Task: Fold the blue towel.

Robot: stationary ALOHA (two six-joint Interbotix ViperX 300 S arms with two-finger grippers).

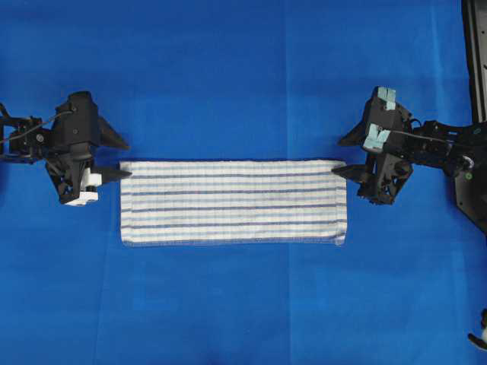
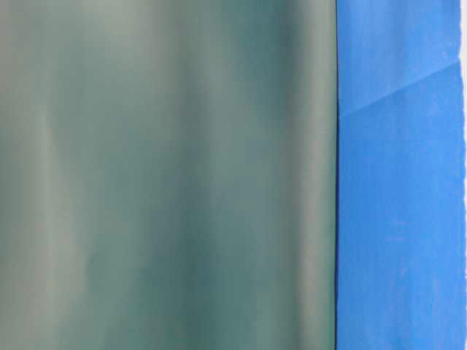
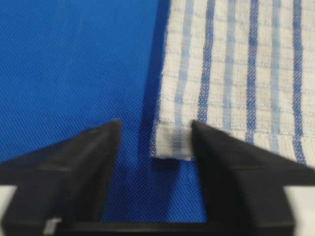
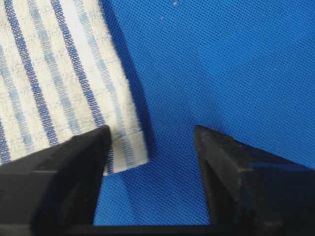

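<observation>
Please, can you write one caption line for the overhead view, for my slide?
Two grippers, left and right, open at the far corners of the flat striped towel.

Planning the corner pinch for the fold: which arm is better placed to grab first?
Left, narrowly. The left gripper has the blue towel corner between its jaws; at the right gripper the corner sits against one jaw, off-centre.

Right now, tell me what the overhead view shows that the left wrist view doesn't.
Only overhead: the whole blue towel lying flat as a long strip, with the left gripper and right gripper at its two far corners. Only left wrist: that corner sits between the open jaws, not yet pinched. Both: striped towel on the blue sheet.
</observation>
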